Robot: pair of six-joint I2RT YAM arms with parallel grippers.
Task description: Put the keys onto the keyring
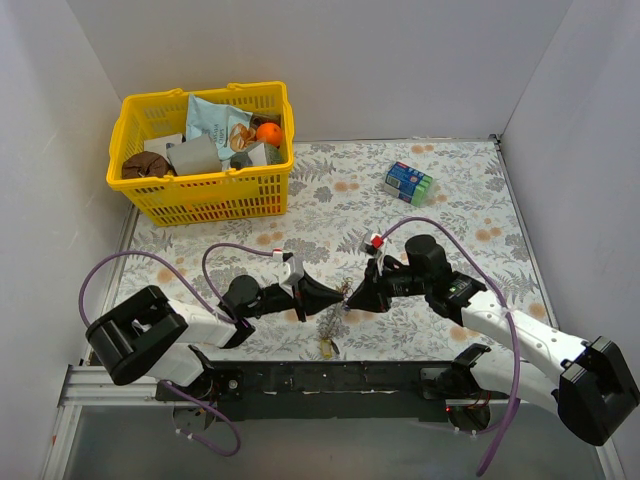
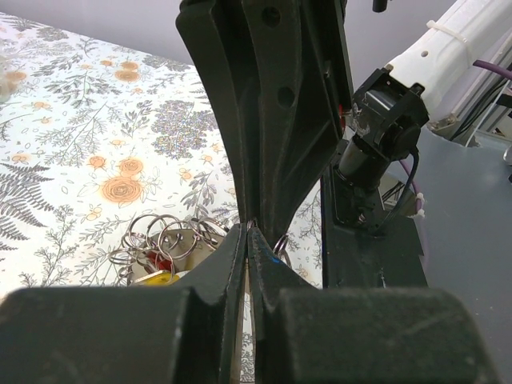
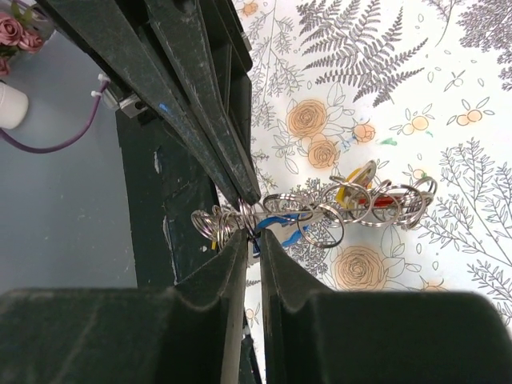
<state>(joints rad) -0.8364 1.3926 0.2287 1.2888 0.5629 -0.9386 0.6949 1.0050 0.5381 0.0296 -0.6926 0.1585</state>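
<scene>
Pinch tight with the left gripper (image 2: 248,230) and the right gripper (image 3: 250,238), both sets of jaws squeezed shut on the keyring (image 3: 228,220) over the near edge of the table (image 1: 450,220), and gently wiggle the dangling keys (image 3: 356,188) along, never tugging or letting go.

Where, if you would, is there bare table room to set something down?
Between the yellow basket and the blue-green packet the cloth is bare. Crowded where the left gripper and right gripper meet at the key bunch.
</scene>
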